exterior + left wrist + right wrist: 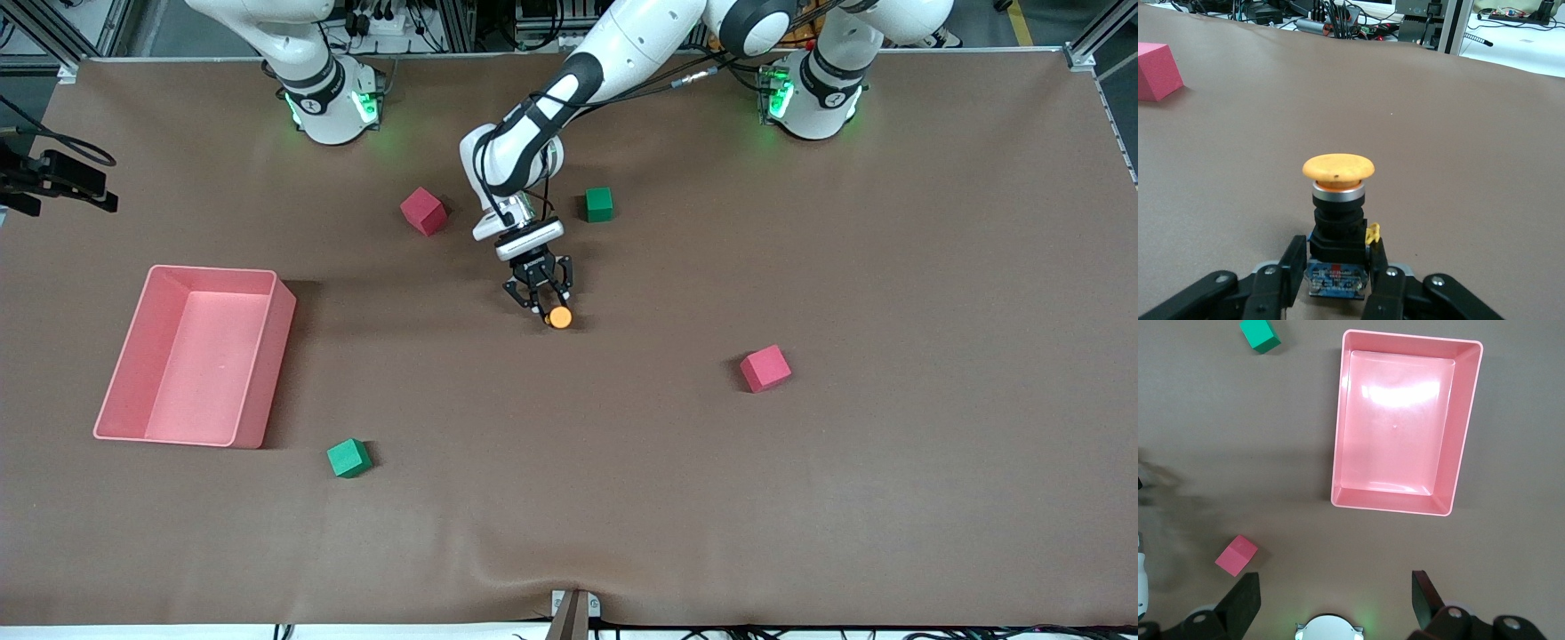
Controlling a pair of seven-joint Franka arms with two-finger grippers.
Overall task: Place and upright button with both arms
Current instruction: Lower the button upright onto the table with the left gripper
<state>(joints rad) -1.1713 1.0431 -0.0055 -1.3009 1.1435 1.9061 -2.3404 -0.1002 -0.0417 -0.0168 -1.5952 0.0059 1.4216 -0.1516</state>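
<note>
Button [1337, 200]: stands upright on the brown counter [889, 498], orange cap uppermost, black body below. It sits near the counter's middle, nearer the front camera than the green cube [599, 204] by the left arm's wrist.

Left gripper [544, 305]: down at the counter, its fingers [1286, 267] set close on either side of the button's base. The wrist view shows them touching or all but touching the black body; a firm clamp cannot be confirmed.

Right gripper [1335, 603]: raised high over the counter at the right arm's end, jaws spread wide, holding nothing. This arm waits.

Pink tray [253, 422]: on the counter toward the right arm's end, well apart from the button. Nothing lies in it.

Loose cubes relative to the button: one red cube [423, 211] farther from the camera, one red cube [765, 368] nearer and toward the left arm's end, one green cube [348, 458] nearer, just beside the tray's corner.
</note>
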